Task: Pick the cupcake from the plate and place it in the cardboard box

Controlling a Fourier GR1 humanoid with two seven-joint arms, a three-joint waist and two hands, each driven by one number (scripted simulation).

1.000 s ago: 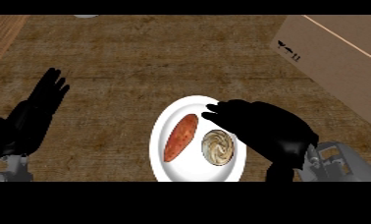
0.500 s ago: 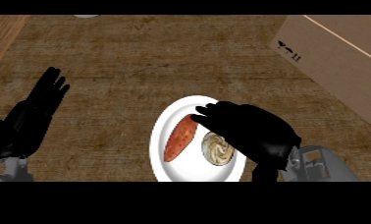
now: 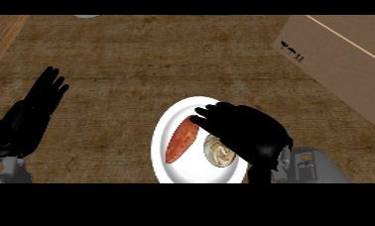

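Head view, looking steeply down. The black right hand (image 3: 245, 132) lies over the right half of the round white plate (image 3: 167, 121), palm down, with its fingers (image 3: 205, 113) bent and reaching toward the plate's upper middle. The hand covers the upper right part of the pale, swirl-topped cupcake (image 3: 218, 151); whether the fingers have closed on the cupcake or only hang above it cannot be told from this angle, since the palm hides the contact. The cupcake sits on the plate's lower right portion, its tan and cream spiral top showing below and to the left of the hand. Just beside it, on the plate's left half, lies an elongated orange-red food item (image 3: 181, 140), tilted so that its upper end points toward the fingertips; that upper end appears to meet the tips of the fingers. The grey right forearm (image 3: 311, 166) enters from the lower right edge.

The plate rests on the brown wood-grain countertop (image 3: 161, 56), near the lower middle of the view. The tan cardboard box (image 3: 333, 61) with a small black handling mark on its side stands at the upper right, well apart from the plate.

The black left hand (image 3: 36, 106) rests at the left edge, fingers straight, spread slightly and pointing up, holding nothing, well apart from the plate.
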